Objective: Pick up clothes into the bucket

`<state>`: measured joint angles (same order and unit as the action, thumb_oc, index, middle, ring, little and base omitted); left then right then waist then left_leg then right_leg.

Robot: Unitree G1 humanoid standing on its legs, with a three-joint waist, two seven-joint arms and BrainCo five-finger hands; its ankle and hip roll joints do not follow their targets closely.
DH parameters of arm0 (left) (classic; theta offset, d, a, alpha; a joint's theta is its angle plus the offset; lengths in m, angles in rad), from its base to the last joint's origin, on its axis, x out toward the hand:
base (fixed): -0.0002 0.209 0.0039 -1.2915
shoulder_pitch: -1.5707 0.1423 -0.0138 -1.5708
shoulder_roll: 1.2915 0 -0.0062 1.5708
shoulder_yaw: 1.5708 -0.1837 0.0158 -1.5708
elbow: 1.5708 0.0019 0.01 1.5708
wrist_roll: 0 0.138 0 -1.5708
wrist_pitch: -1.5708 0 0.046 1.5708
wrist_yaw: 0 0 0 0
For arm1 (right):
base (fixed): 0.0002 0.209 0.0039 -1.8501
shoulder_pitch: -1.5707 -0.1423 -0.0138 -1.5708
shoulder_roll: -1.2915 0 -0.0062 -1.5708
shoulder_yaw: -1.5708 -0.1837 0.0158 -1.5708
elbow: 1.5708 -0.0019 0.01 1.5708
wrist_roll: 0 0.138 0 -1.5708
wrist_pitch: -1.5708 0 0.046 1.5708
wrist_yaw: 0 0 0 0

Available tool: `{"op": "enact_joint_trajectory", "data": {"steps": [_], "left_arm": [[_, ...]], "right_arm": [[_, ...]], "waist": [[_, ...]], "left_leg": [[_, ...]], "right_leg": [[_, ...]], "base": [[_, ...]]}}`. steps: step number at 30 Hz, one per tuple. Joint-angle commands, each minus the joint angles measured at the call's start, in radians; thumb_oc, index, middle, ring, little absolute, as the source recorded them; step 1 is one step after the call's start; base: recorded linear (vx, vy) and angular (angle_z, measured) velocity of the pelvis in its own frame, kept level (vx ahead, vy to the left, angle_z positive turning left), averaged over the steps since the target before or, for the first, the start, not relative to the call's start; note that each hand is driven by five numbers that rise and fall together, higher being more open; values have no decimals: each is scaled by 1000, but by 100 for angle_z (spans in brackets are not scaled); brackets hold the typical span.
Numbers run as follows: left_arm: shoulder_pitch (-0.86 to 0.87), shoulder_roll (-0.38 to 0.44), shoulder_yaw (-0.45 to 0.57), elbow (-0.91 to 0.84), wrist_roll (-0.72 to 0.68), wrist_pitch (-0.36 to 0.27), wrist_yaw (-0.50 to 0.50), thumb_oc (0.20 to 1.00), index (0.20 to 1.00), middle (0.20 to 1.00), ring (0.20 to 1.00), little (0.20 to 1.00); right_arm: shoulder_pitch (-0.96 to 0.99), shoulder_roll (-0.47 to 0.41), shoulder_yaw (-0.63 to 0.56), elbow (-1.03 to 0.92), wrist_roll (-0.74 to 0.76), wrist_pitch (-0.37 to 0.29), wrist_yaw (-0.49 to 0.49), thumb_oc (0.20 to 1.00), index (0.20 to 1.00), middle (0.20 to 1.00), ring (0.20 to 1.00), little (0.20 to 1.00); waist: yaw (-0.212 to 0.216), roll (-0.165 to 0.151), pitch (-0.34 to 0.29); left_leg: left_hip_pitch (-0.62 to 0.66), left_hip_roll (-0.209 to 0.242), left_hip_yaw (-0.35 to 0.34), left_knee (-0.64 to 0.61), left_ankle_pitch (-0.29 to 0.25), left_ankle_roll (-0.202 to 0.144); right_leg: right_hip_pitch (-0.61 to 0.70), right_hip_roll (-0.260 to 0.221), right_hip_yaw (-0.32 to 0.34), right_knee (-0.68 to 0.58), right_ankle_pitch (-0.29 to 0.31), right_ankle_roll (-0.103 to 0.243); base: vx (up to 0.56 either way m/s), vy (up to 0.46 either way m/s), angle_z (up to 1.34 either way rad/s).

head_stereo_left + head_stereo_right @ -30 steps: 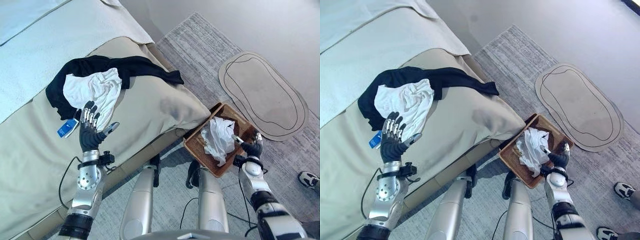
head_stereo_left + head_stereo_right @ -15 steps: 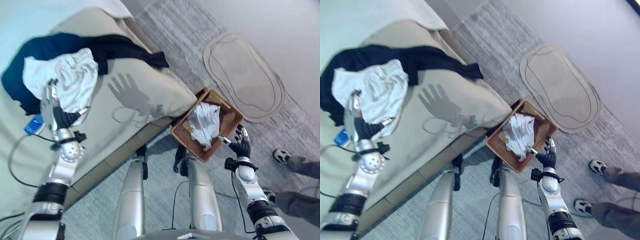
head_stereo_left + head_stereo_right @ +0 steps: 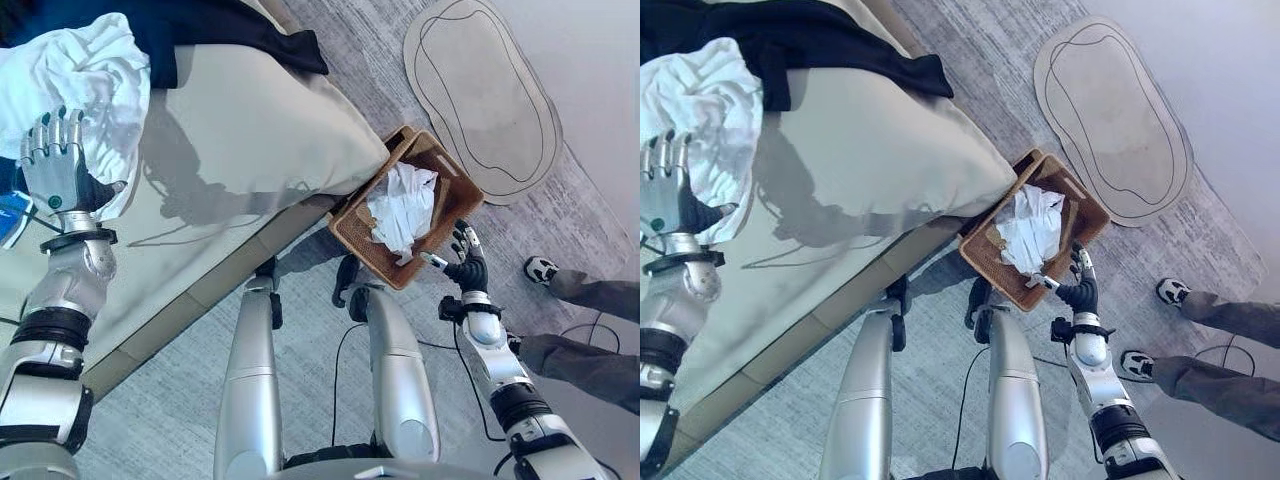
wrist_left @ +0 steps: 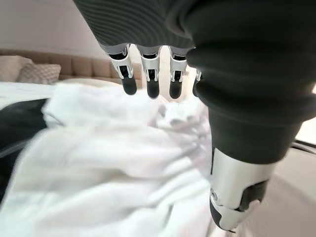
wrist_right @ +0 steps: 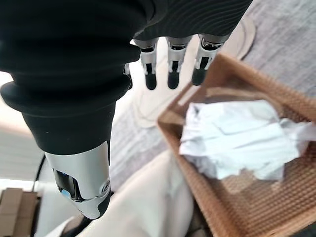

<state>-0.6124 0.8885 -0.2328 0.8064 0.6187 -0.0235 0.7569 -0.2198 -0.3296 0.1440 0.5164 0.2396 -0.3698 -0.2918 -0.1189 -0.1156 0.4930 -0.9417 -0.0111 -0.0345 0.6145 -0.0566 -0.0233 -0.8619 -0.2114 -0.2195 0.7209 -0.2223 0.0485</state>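
Clothes lie heaped on the broad beige bed: a long black garment spread along its back edge and, over that, a crumpled white cotton garment bunched in soft folds. Beside the bed's front corner, on the grey woven carpet, stands the square brown wicker basket, stiff and rough-walled, with a rumpled white cloth already inside. Beyond the basket lies an oval beige mat with a dark outline. A person's trousered legs and shoes stand to the basket's right.

Both loose garments look light, limp and easily snagged; I judge a pinch into the thickest ridge of folds would lift the white one best, since a flat edge would slip.

The left hand hangs at the white garment's near edge, fingers straight and spread, perhaps just touching cloth. The right hand hovers at the basket's near rim, fingers relaxed and empty
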Motion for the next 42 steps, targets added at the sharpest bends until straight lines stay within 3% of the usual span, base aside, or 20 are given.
{"op": "enact_joint_trajectory", "data": {"steps": [1, 2, 3, 12, 13, 14, 15, 17, 19, 20, 21, 22, 24, 29, 32, 33, 37, 42], "left_arm": [[-21, 49, -30, 32, 91, 40, -29, 840, 840, 840, 840, 840], [-28, 56, -48, 42, 112, 48, -58, 548, 548, 548, 548, 548], [-41, 61, -78, 79, 142, 58, -95, 200, 200, 200, 200, 200], [-25, 65, -96, 88, 160, 29, -183, 200, 200, 200, 200, 200], [-26, 66, -95, 87, 160, 29, -182, 200, 200, 200, 200, 200], [-14, 61, -90, 97, 162, 28, -190, 200, 200, 200, 200, 200], [-13, 61, -90, 97, 162, 28, -190, 200, 200, 200, 200, 200], [2, 50, -85, 112, 159, 26, -196, 200, 200, 200, 200, 200], [7, 46, -84, 115, 159, 26, -198, 200, 200, 200, 200, 200], [14, 38, -84, 117, 155, 21, -205, 200, 200, 200, 200, 200], [15, 38, -84, 117, 155, 20, -205, 200, 200, 200, 200, 200], [21, 32, -83, 109, 151, 14, -210, 200, 200, 200, 200, 200], [34, 18, -78, 83, 146, 5, -208, 200, 200, 200, 200, 200], [190, -54, 62, -206, 114, -56, -203, 200, 200, 200, 200, 200], [305, -161, 143, -398, 62, -147, -210, 200, 200, 200, 200, 200], [309, -161, 146, -402, 62, -147, -212, 200, 200, 200, 200, 200], [397, -240, 180, -605, -21, -256, -274, 200, 200, 200, 200, 200], [430, -238, 168, -729, -78, -334, -336, 200, 200, 200, 200, 200]], "right_arm": [[43, -40, 3, -54, 27, -49, 6, 1000, 1000, 1000, 1000, 1000], [43, -41, -2, -47, 27, -48, 9, 1000, 1000, 1000, 1000, 1000], [39, -49, -6, -45, 26, -44, 16, 1000, 1000, 1000, 1000, 1000], [32, -49, -32, -22, 43, -37, 40, 1000, 1000, 1000, 1000, 1000], [31, -49, -32, -23, 44, -37, 40, 1000, 1000, 1000, 1000, 1000], [29, -49, -34, -25, 41, -36, 41, 1000, 1000, 1000, 1000, 1000], [29, -49, -33, -25, 41, -35, 42, 1000, 1000, 1000, 1000, 1000], [26, -45, -35, -18, 42, -34, 42, 1000, 1000, 1000, 1000, 1000], [25, -43, -34, -13, 41, -33, 41, 1000, 1000, 1000, 1000, 1000], [22, -40, -33, -6, 40, -30, 39, 1000, 1000, 1000, 1000, 1000], [23, -40, -32, -5, 40, -30, 39, 1000, 1000, 1000, 1000, 1000], [21, -38, -32, -6, 39, -27, 39, 1000, 1000, 1000, 1000, 1000], [21, -35, -29, 2, 32, -23, 40, 1000, 1000, 1000, 1000, 1000], [38, -20, -47, -3, 13, -8, 38, 1000, 1000, 1000, 1000, 1000], [44, -12, -72, -13, -13, 6, 39, 1000, 1000, 1000, 1000, 1000], [45, -12, -71, -14, -13, 6, 40, 1000, 1000, 1000, 1000, 1000], [69, -21, -78, -42, -57, 19, 63, 1000, 1000, 1000, 1000, 1000], [83, -55, -35, -95, -165, 23, 84, 1000, 1000, 1000, 1000, 1000]], "waist": [[0, 8, -64], [-1, 10, -67], [-8, 13, -74], [-14, 25, -99], [-16, 24, -96], [-16, 27, -101], [-15, 28, -105], [-16, 29, -105], [-14, 32, -111], [-12, 33, -111], [-11, 34, -114], [-11, 35, -114], [-6, 38, -120], [21, 50, -134], [42, 57, -157], [41, 58, -155], [54, 68, -188], [55, 71, -207]], "left_leg": [[-17, 43, -30, 32, -63, 12], [-17, 43, -31, 31, -64, 13], [-18, 42, -31, 26, -64, 14], [-23, 41, -24, 11, -59, 13], [-36, 38, -20, 3, -26, 19], [-33, 38, -18, -2, -25, 18], [-21, 40, -23, 3, -55, 13], [-24, 39, -18, -9, -22, 17], [-4, 42, -21, -10, -51, 12], [1, 40, -15, -29, -17, 16], [14, 43, -20, -24, -47, 10], [16, 41, -14, -44, -11, 14], [42, 41, -12, -63, -7, 12], [159, 40, -13, -147, 3, 6], [265, 37, -16, -219, 15, 1], [270, 37, -16, -222, 16, 1], [391, 38, -24, -287, 21, -2], [482, 45, -28, -329, 28, -5]], "right_leg": [[10, -48, 101, -176, 176, 127], [9, -47, 103, -176, 175, 128], [6, -46, 105, -178, 177, 128], [-4, -42, 112, -191, 182, 125], [-14, -46, 107, -202, 210, 116], [-13, -46, 107, -204, 209, 116], [-4, -42, 112, -195, 184, 125], [-7, -45, 108, -207, 210, 116], [9, -41, 113, -204, 185, 125], [14, -45, 106, -220, 213, 117], [24, -42, 111, -212, 187, 126], [27, -47, 102, -228, 215, 118], [50, -50, 98, -239, 216, 119], [161, -56, 82, -302, 224, 123], [266, -60, 72, -367, 233, 124], [271, -59, 71, -370, 234, 124], [405, -59, 58, -437, 236, 124], [496, -53, 54, -481, 242, 123]], "base": [[1, 36, -6], [-5, 37, -8], [-7, 49, -6], [-11, 15, -1], [-65, 27, -2], [0, 0, 0], [22, 10, -6], [17, 6, -7], [56, -7, -4], [0, 0, 0], [-47, -1, 0], [40, -27, 0], [18, -32, 1], [59, -37, 2], [75, -41, 5], [112, -50, 11], [89, -38, 7], [54, -34, 3]]}}
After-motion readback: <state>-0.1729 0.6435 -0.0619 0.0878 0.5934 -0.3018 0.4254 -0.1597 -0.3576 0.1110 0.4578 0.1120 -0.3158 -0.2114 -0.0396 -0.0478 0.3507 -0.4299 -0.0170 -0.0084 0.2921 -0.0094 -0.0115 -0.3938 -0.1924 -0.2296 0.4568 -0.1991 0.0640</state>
